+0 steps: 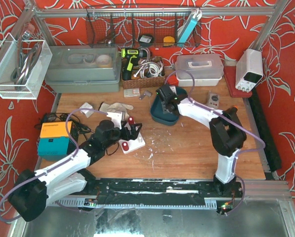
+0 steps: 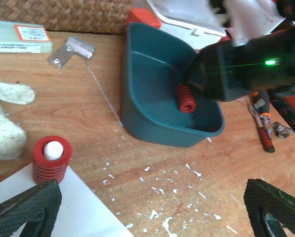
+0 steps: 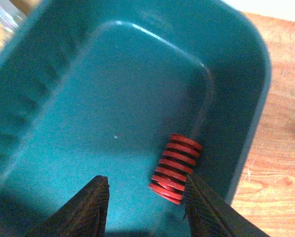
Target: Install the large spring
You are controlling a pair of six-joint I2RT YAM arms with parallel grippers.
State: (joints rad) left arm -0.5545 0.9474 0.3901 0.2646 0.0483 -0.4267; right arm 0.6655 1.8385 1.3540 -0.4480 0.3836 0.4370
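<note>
A large red spring (image 3: 175, 169) lies on its side inside the teal bin (image 3: 246, 123), near the bin's right wall. My right gripper (image 3: 146, 203) is open inside the bin, its right finger (image 3: 206, 210) still above the spring and its left finger apart from it. The spring (image 2: 186, 98) and bin (image 2: 152, 123) also show in the left wrist view, with the right gripper's black body over them. Another red spring (image 2: 50, 160) stands on a white peg at the white base plate (image 2: 73, 207). My left gripper (image 2: 152, 207) is open and empty above the plate's edge. In the top view the right gripper (image 1: 167, 97) is in the bin.
A wicker basket (image 2: 63, 15) and a small metal bracket (image 2: 70, 51) lie behind the bin. Red-handled pliers (image 2: 262, 129) lie right of the bin. White cloth (image 2: 4, 118) is at the left. An orange-and-teal unit (image 1: 55, 138) sits on the table's left.
</note>
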